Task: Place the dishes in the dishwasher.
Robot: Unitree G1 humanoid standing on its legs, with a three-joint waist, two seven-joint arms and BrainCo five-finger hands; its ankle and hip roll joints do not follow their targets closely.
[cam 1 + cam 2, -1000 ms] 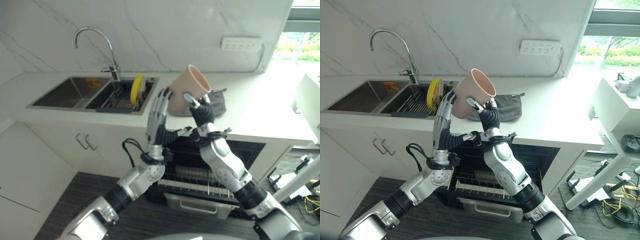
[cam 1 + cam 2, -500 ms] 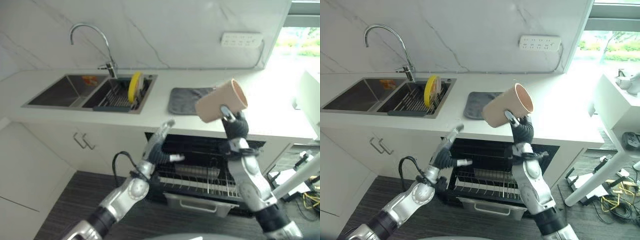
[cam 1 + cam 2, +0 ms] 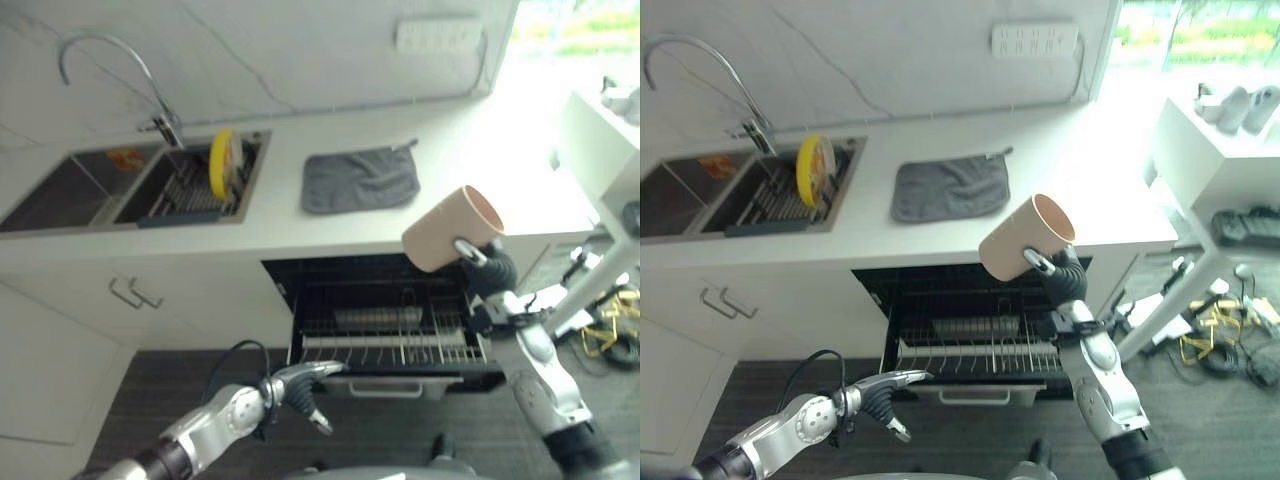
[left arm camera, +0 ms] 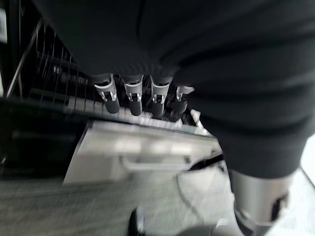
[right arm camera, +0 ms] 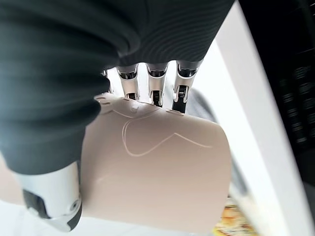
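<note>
A beige cup (image 3: 452, 228) tilts on its side in my right hand (image 3: 487, 270), held in the air above the right end of the open dishwasher (image 3: 390, 300). In the right wrist view the fingers (image 5: 155, 88) curl round the cup (image 5: 157, 172). The dishwasher's wire rack (image 3: 980, 345) is pulled out. My left hand (image 3: 300, 378) hangs low in front of the rack's left corner with straight fingers (image 4: 133, 98) and holds nothing. A yellow plate (image 3: 222, 163) stands on edge in the sink's drying rack.
A grey cloth (image 3: 360, 180) lies on the white counter (image 3: 470, 150) above the dishwasher. The double sink (image 3: 90, 185) and its tap (image 3: 150, 90) are at the left. A white table with cables beneath it stands at the right (image 3: 1210, 130).
The camera has tilted down and moved right. My left hand has moved away from the cup and dropped low before the dishwasher. My right hand has carried the cup right and lower.
</note>
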